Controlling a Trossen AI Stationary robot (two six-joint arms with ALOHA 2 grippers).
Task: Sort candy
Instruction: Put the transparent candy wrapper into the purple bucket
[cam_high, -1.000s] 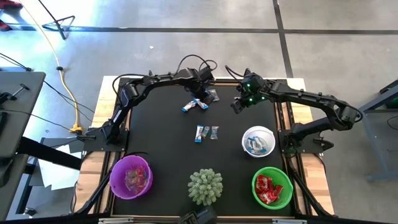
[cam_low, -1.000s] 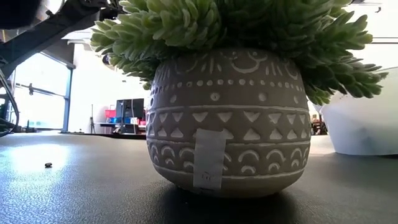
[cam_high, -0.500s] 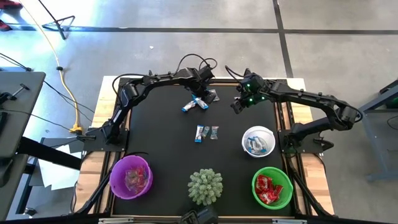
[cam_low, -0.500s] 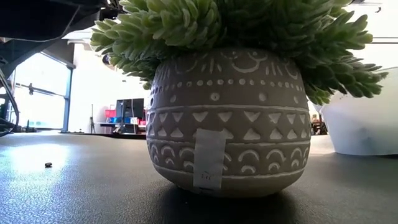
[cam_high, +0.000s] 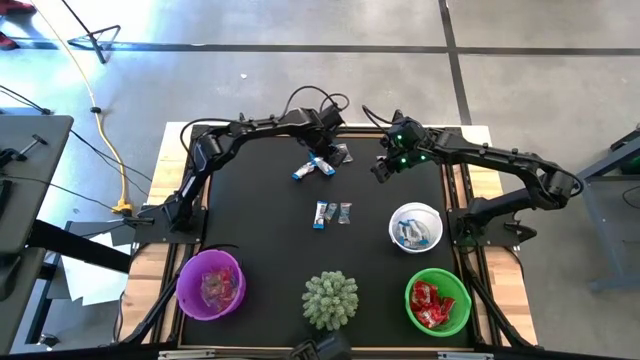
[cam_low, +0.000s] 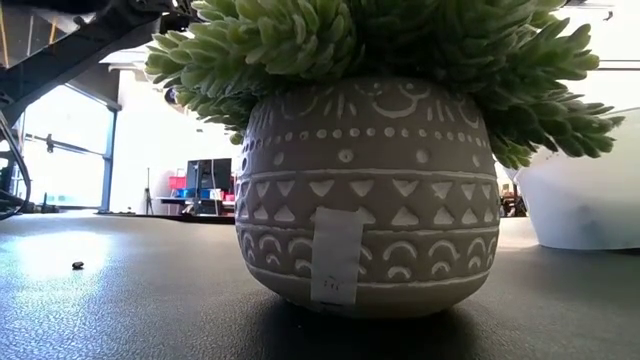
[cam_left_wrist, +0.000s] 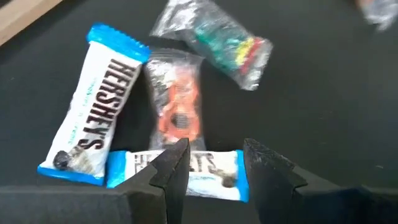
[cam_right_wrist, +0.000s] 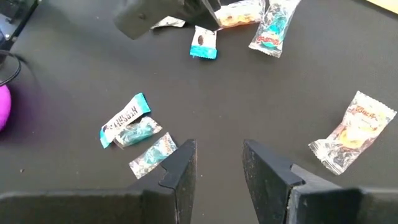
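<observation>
Several wrapped candies lie on the black table. Near its far edge, two blue-and-white candies (cam_left_wrist: 96, 134) (cam_left_wrist: 140, 169), an orange clear-wrapped one (cam_left_wrist: 177, 109) and a green-and-red one (cam_left_wrist: 217, 40) lie close together. My left gripper (cam_left_wrist: 214, 168) (cam_high: 325, 152) is open, slanting down over the nearer blue-and-white candy. Three more candies (cam_right_wrist: 134, 134) (cam_high: 332, 212) lie mid-table, and a yellow one (cam_right_wrist: 351, 134) lies apart. My right gripper (cam_right_wrist: 217, 165) (cam_high: 383, 172) hangs open over bare table at the far right, nothing between its fingers. My left gripper's fingertips (cam_left_wrist: 174, 165) stand over the right half of a blue-and-white candy (cam_left_wrist: 221, 177) that lies flat on the table, across the line of the fingers. The fingers come slanting down from above. Whether they touch the wrapper I cannot tell.
A purple bowl (cam_high: 210, 284) with candy stands near left, a green bowl (cam_high: 437, 302) with red candy near right, and a white bowl (cam_high: 415, 226) with blue-and-white candy behind it. A potted spiky green plant (cam_high: 330, 300) (cam_low: 360, 190) stands at the near edge.
</observation>
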